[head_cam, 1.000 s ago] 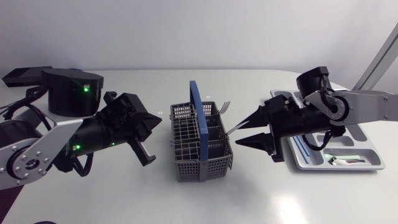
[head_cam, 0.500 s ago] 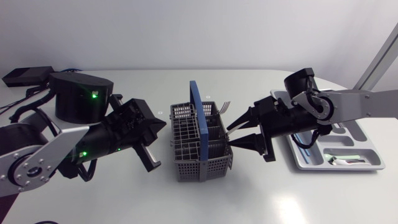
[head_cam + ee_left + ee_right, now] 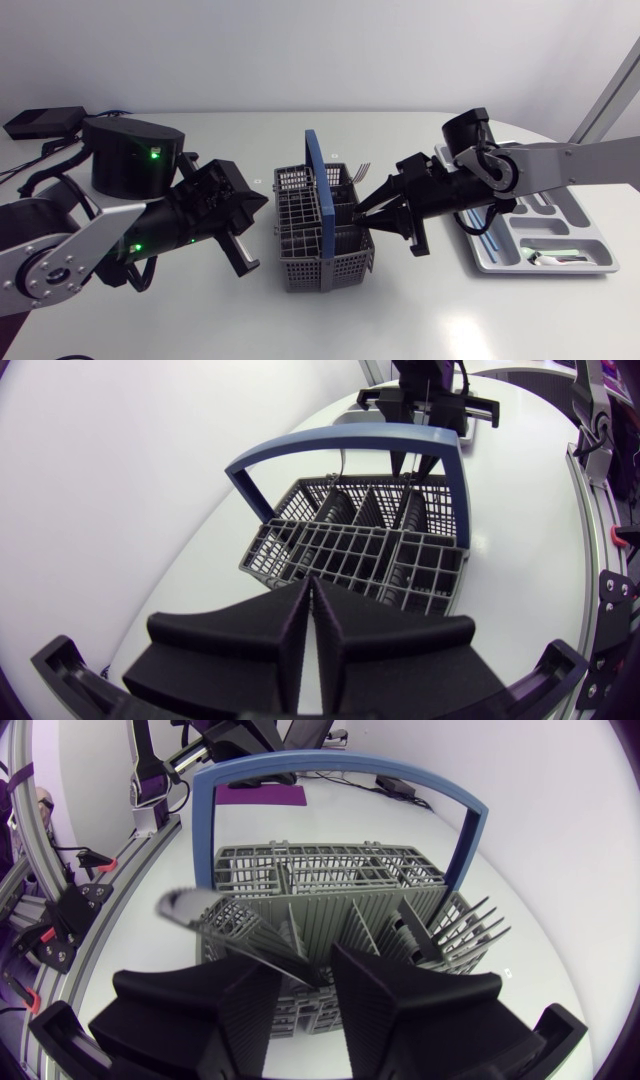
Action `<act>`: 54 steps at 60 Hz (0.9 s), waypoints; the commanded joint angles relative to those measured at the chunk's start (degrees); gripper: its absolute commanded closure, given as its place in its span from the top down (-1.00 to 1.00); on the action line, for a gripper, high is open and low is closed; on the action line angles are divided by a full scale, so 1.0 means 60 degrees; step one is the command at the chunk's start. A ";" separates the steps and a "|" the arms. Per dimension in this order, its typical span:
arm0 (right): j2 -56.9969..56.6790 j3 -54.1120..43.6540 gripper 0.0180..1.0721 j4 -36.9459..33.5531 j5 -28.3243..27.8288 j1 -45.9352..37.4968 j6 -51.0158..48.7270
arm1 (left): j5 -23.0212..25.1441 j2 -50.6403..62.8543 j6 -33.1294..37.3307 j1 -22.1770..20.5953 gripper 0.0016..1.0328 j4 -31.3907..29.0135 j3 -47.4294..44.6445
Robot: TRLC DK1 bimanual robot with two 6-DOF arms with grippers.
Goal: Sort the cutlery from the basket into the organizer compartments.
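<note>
While the left claw (image 3: 309, 588) hangs clenched and empty just left of the basket (image 3: 320, 268), a silver utensil handle (image 3: 190, 906) leans out of the basket's right side, its long axis slanting up between the fingers of the right claw (image 3: 308, 967). That claw is released, with no grip confirmed. The right arm is judged the nearer, and the organizer (image 3: 530, 269) lies beyond it on the bench.

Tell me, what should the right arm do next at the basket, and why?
Probably close the right gripper on the silver cutlery piece. Its open fingers sit on either side of that piece, which leans out of the basket, and they do not seem to pinch it yet.
</note>
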 commanded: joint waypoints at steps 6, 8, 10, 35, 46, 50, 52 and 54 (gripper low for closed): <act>0.0337 0.0341 -0.87 0.0064 0.0001 0.0054 0.0262 | -0.0080 -0.0020 0.0030 0.0088 -0.87 0.0119 -0.0181; 0.0352 0.0341 -0.87 0.0064 0.0015 0.0054 0.0276 | -0.0080 -0.0050 0.0044 0.0102 -0.87 0.0119 -0.0196; 0.0352 0.0355 -0.87 0.0049 0.0030 0.0054 0.0291 | -0.0080 -0.0050 0.0044 0.0117 -0.87 0.0119 -0.0211; -0.0307 0.0751 -0.89 0.0005 0.0777 0.0493 0.1360 | -0.0065 -0.0123 0.0147 0.0249 -0.87 0.0339 -0.0489; -0.1054 0.0971 -0.89 -0.0405 0.1392 0.1006 0.1858 | -0.0065 -0.0284 0.0396 0.0264 -0.87 0.0368 -0.0562; -0.1347 0.1117 -0.89 -0.0625 0.1627 0.1182 0.2034 | -0.0065 -0.0328 0.0454 0.0278 -0.87 0.0368 -0.0606; -0.1508 0.1176 -0.89 -0.0698 0.1758 0.1255 0.2151 | -0.0065 -0.0343 0.0484 0.0278 -0.87 0.0368 -0.0636; -0.1625 0.1249 -0.89 -0.0771 0.1890 0.1328 0.2283 | -0.0065 -0.0372 0.0498 0.0278 -0.87 0.0368 -0.0665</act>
